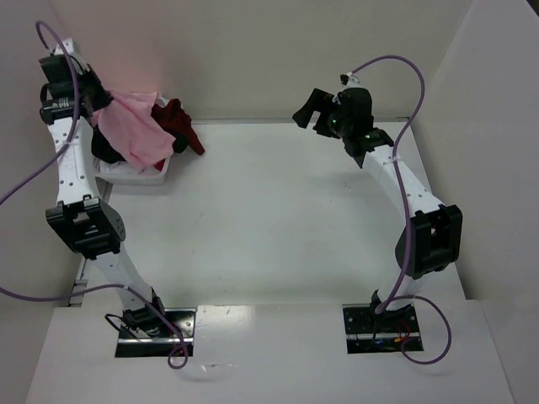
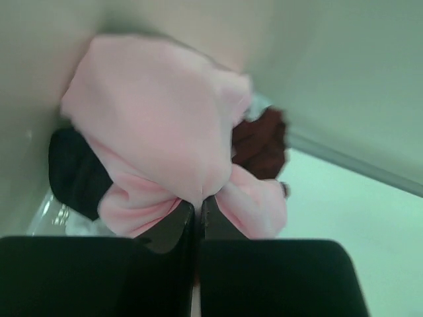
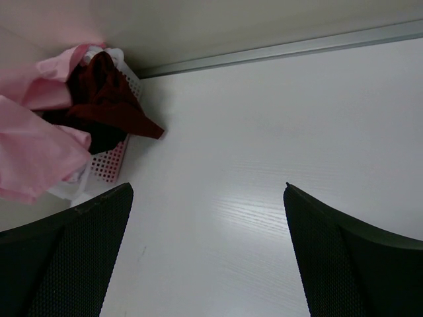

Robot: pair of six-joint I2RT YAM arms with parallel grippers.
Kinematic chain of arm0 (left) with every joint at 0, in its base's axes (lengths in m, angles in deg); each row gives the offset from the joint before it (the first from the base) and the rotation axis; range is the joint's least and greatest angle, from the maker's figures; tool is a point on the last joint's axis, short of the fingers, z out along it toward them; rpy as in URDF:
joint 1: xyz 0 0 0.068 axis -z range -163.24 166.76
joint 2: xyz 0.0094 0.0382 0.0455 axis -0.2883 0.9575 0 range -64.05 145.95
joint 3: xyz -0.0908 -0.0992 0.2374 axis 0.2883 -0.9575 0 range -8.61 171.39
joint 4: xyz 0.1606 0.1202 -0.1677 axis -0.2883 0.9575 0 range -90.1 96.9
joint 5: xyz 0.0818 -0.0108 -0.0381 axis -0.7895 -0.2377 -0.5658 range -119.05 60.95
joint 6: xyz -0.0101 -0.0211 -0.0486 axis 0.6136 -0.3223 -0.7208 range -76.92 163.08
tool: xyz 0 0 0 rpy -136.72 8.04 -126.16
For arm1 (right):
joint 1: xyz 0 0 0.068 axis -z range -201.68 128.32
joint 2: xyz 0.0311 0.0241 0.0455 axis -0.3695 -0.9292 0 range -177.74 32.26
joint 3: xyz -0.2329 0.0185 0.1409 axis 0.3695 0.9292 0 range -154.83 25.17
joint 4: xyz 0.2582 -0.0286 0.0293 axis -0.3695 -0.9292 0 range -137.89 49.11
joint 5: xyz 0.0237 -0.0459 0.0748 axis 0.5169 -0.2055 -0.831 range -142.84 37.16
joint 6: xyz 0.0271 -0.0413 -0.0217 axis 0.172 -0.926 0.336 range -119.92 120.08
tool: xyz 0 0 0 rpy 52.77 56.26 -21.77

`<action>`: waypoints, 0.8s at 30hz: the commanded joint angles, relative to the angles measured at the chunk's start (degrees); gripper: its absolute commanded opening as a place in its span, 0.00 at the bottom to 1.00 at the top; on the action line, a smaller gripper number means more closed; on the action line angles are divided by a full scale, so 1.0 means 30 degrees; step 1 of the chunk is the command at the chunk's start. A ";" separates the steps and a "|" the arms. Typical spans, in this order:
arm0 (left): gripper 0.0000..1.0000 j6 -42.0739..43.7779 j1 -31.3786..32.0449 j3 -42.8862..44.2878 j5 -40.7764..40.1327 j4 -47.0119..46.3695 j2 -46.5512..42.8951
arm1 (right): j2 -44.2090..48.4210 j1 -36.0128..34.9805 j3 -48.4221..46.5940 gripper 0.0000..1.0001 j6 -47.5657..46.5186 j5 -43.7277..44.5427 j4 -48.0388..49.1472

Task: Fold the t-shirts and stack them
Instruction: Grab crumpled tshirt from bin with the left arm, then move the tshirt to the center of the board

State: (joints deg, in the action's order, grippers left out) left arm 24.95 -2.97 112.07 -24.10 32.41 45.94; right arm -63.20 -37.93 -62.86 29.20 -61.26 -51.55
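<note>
Left gripper (image 2: 197, 207) clamped tight on pink t-shirt (image 2: 158, 125), bunch hanging above white basket (image 1: 139, 175) in far-left corner, prob lifting it out to fold. Dark red shirt (image 1: 181, 126) draped over basket rim. Right gripper (image 3: 208, 190) jaws wide, nothing held, waiting.

White table (image 1: 286, 210): white basket (image 1: 143, 177) on far-L corner; dark red t-shirt (image 1: 181, 126) hangs over its rim twd tabletop.
</note>
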 commanded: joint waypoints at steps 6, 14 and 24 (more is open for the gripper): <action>0.00 0.1883 0.3962 0.6381 0.5727 0.1672 -0.4114 | 0.1084 -0.0003 -0.1211 1.00 -0.0654 0.0228 0.0534; 0.04 0.0975 0.8333 0.2616 0.6758 0.1060 -0.6863 | 0.5974 0.0376 0.0536 1.00 -0.0480 0.1578 -0.0315; 1.00 -0.0226 0.8859 -1.2624 1.2090 -0.1995 -0.9743 | 1.2128 0.0583 0.5434 1.00 0.0516 0.3072 -0.3357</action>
State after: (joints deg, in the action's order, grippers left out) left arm 24.77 22.93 77.28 5.32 27.21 16.61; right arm -27.02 -36.43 -50.34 29.81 -54.01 -55.90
